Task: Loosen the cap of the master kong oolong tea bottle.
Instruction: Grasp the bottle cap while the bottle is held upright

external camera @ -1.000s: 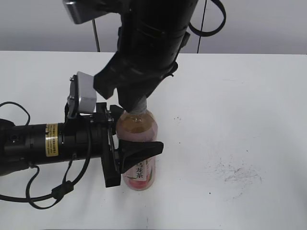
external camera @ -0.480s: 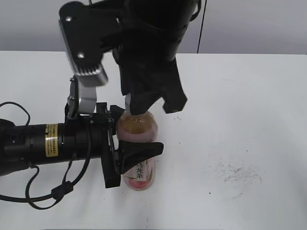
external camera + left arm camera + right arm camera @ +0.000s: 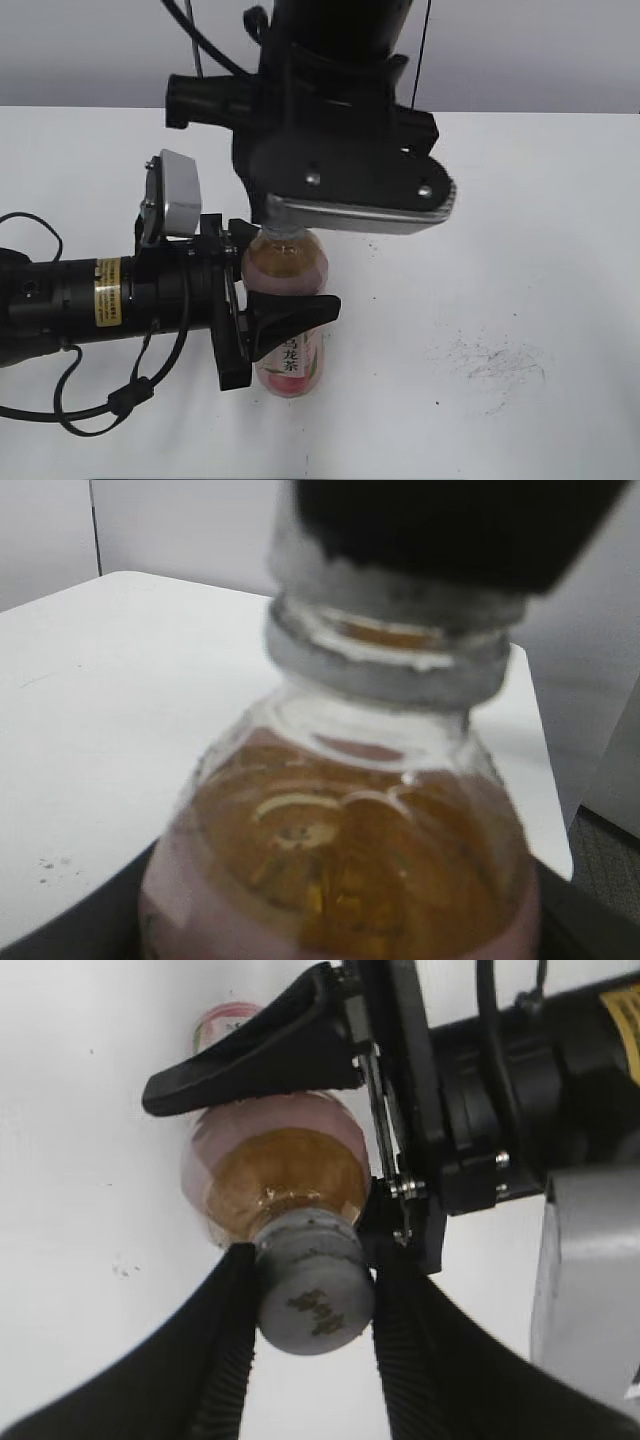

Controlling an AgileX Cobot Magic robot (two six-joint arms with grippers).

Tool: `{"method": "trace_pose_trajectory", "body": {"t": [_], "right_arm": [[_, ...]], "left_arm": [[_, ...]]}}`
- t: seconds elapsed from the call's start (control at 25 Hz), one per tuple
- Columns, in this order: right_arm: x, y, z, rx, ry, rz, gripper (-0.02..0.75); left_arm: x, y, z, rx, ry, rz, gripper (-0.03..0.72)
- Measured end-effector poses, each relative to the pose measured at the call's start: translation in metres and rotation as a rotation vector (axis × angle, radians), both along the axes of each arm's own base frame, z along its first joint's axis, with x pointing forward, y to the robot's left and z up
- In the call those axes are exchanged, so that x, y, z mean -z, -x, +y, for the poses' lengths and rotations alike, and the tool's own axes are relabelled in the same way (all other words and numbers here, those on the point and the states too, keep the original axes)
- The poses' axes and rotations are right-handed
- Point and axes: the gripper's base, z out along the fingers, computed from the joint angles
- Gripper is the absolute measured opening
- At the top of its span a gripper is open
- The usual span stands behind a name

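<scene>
Right wrist view: right tool [image 3: 312,1305] around cap [image 3: 312,1298].

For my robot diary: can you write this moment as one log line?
left gripper: holding bottle upright | right gripper: shut on cap | table

Flat white matte tabletop [image 3: 520,200] — faint dark scuff marks [image 3: 495,362] at right; plain pale grey wall [image 3: 540,50] behind, evenly lit.
</scene>
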Motion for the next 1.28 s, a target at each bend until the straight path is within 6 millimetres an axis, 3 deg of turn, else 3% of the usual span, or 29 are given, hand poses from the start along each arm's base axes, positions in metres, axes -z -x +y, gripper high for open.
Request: {"method": "trace_pose_trajectory", "body": {"t": [0.16, 0.32, 0.68, 0.84, 1.08, 1.28], "right_arm": [[-0.0010, 0.0023, 0.0014, -0.215, 0.018, -0.056, 0.270], [-0.0020, 0.0032, 0.0012, -0.273, 0.023, -0.075, 0.269], [-0.0020, 0.0034, 0.0013, -0.058, -0.003, -0.010, 0.272], [-0.0047, 0.0042, 0.0005, 0.211, -0.043, 0.064, 0.358], [-0.0059, 0.0053, 0.0006, 0.808, -0.120, 0.242, 0.564], [-0.0059, 0.0050, 0.0005, 1.413, -0.194, 0.416, 0.576]], "left_arm": [[0.0001, 0.0000, 0.0000, 0.000, 0.000, 0.001, 0.445], [0.0000, 0.0002, 0.0000, 0.002, 0.000, 0.001, 0.445], [0.0000, 0.0002, 0.0000, 0.002, 0.000, 0.001, 0.445], [0.0000, 0.0002, 0.0000, 0.002, 0.000, 0.001, 0.445], [0.0000, 0.0002, 0.0000, 0.002, 0.000, 0.001, 0.445], [0.0001, 0.0004, -0.0001, 0.004, -0.001, 0.000, 0.445]]}}
